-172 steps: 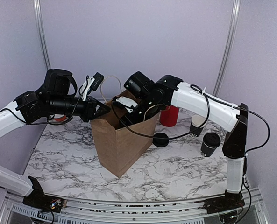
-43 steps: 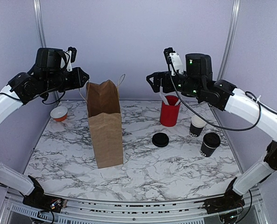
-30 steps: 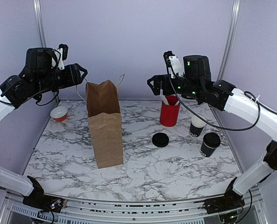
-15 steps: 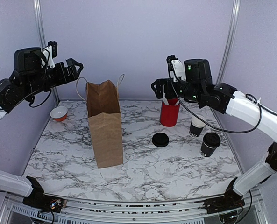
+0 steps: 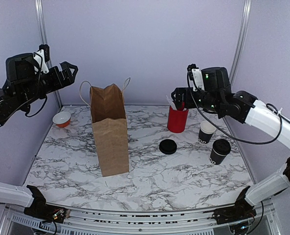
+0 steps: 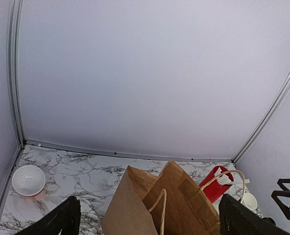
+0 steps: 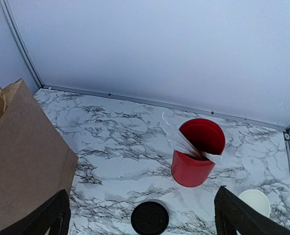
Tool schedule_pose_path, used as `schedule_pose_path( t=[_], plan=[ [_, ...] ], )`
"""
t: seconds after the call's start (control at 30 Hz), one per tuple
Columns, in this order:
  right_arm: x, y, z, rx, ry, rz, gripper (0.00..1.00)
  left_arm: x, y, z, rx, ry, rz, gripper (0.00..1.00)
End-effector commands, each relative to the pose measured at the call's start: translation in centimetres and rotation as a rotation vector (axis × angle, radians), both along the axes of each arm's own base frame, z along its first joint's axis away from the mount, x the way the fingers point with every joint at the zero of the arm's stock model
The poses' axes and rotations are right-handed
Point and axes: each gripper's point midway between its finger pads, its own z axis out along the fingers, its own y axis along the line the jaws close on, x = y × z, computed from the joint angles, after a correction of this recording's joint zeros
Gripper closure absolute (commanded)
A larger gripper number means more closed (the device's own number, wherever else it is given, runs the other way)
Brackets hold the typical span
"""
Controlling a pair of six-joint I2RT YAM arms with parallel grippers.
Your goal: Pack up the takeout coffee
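The takeout coffee (image 5: 206,131), a small black cup with a white rim and inside, stands open at the right of the table; only its white rim (image 7: 254,203) shows in the right wrist view. The brown paper bag (image 5: 109,129) stands upright left of centre, and its mouth (image 6: 184,200) is partly folded in. My left gripper (image 5: 68,73) hangs open and empty, high and left of the bag. The right gripper (image 5: 178,97) is open and empty in the air above the red cup (image 5: 177,119), left of the coffee.
The red cup (image 7: 197,154) holds white sticks. A flat black lid (image 5: 168,146) lies in front of it. A black cup with a lid on (image 5: 219,151) stands near the right edge. A small white bowl (image 5: 61,119) sits at the back left, near the wall.
Both arms have drawn back from the bag, the left one to the left and up, the right one to the right. The left gripper has opened wider. The bag stands free.
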Motion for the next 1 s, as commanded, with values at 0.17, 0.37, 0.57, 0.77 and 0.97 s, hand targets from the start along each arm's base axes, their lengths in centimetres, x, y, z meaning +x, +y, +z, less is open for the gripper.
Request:
schedule_pose_path(
  t=[0.17, 0.37, 0.57, 0.77, 0.97],
  plan=[
    [-0.9, -6.6, -2.9, 0.009, 0.124, -0.169, 0.01, -0.4, 1.5, 1.0, -0.023, -0.058, 0.059, 0.01],
    [-1.7, -11.2, -5.6, -0.004, 0.217, -0.285, 0.01, 0.0, 1.1, 0.6, -0.016, -0.049, 0.050, 0.01],
    [-3.0, -15.8, -8.2, 0.010, 0.300, -0.393, 0.01, 0.1, 1.3, 0.1, -0.017, -0.037, 0.059, 0.01],
    [-4.3, -19.3, -10.4, 0.020, 0.385, -0.487, 0.00, 0.3, 2.1, -0.7, -0.018, -0.022, 0.084, 0.01],
    [-5.6, -21.7, -12.2, 0.004, 0.464, -0.561, 0.00, 1.4, 3.2, -3.2, -0.025, 0.059, 0.097, 0.01]
  ],
)
